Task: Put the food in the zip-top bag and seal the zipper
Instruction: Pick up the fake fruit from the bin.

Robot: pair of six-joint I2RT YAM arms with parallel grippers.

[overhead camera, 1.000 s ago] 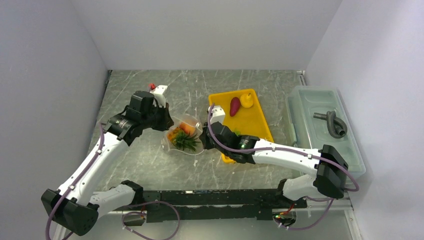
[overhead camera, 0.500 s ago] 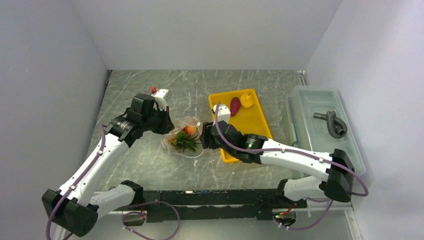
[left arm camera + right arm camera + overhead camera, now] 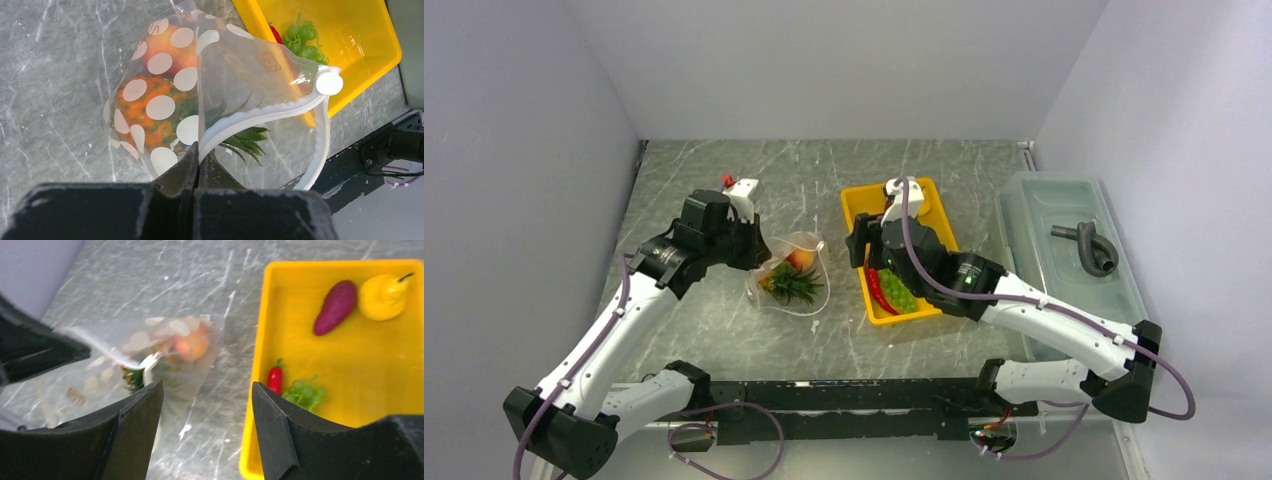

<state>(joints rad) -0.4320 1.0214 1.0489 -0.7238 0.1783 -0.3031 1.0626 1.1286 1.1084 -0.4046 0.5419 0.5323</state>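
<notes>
**A:** Top view first. The clear, floppy, white-dotted plastic zip-top bag lies on the grey marbled bench, just left of the yellow rectangular tray. The left fingers are at its left edge, and the right fingers hang over the tray's left side.

**B:** That right arm blocks the tray's far half. Only the red toy chilli and the green toy grapes show clearly.

**A:** Left wrist now. The left fingers are clenched on the pale whitish zipper strip, propping the mouth open. The round peach and the orange pineapple are already inside, green leaves poking towards the mouth.

**B:** I'd say that film is light, slick and limp. Let go and the mouth probably sags shut. The strip looks like the only stiff part, so that's the place to hold. The white disc at the strip's far end could be a dot or a zipper end; I can't tell.

**A:** Right wrist. The right fingers are spread wide with nothing between them. The purple eggplant-shaped toy and the yellow pear are touching at the tray's far end.

**B:** They look small, smooth and rounded, likely light and prone to squirting out. I'd take the eggplant across its middle. The bag is blurred here, so its mouth edge is hard to trace.
</notes>
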